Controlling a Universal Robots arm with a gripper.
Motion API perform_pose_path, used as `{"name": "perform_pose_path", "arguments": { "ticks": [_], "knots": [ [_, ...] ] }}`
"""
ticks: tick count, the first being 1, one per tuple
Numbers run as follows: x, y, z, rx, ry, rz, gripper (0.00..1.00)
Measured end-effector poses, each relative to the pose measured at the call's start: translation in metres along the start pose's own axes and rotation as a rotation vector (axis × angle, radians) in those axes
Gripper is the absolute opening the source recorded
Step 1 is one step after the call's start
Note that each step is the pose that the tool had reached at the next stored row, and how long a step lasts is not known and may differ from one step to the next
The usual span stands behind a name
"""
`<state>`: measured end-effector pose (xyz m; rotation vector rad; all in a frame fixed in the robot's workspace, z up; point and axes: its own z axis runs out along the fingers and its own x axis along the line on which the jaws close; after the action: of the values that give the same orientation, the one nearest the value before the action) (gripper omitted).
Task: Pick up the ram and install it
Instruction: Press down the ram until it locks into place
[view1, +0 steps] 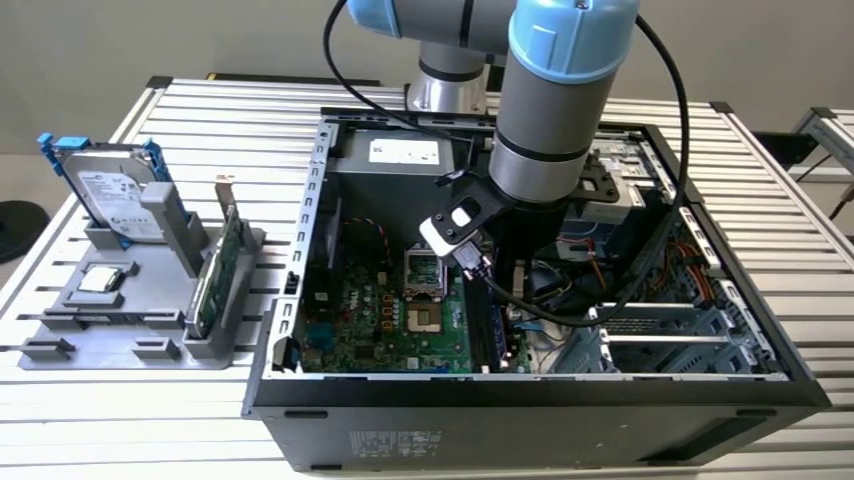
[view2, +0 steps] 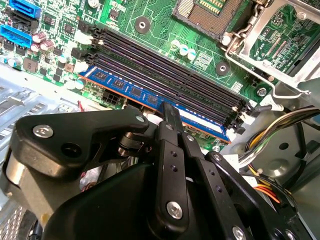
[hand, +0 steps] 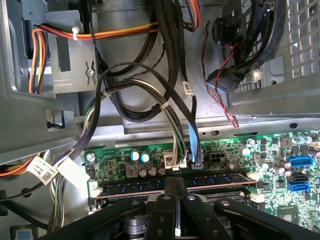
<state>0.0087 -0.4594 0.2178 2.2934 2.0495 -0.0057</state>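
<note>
The arm reaches down into the open computer case (view1: 534, 400), which lies on its side on the slatted surface (view1: 787, 200). The gripper (view2: 167, 112) is closed narrowly on the ram (view2: 130, 92), its two black fingers (view2: 172, 127) pinching the blue stick near its middle. The ram stands on edge in the outermost memory slot of the green motherboard (view2: 150, 20), parallel to the empty dark slots (view2: 165, 65) beside it; whether it is fully seated cannot be told. In the first wrist view the ram (hand: 130, 186) runs across just below a bundle of cables (hand: 175, 135) plugged into the board edge. Outside the case, toward the surface's edge on the exterior view's left, a grey holder (view1: 127, 320) carries a hard drive (view1: 114, 195) and a green expansion card (view1: 220, 270), both standing upright.
</note>
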Motion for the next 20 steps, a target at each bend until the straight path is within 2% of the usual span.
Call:
{"name": "perform_pose_path", "arguments": {
  "ticks": [14,16,18,20],
  "knots": [
    [0.0000,0.0000,-0.0006,0.0000,0.0001,0.000,0.00],
    [0.0003,0.0002,-0.0046,-0.0004,0.0041,0.000,0.00],
    [-0.0006,0.0006,-0.0143,-0.0001,0.0008,0.000,0.00],
    [-0.0011,0.0011,-0.0236,-0.0001,0.0007,0.000,0.00]
  ]
}}
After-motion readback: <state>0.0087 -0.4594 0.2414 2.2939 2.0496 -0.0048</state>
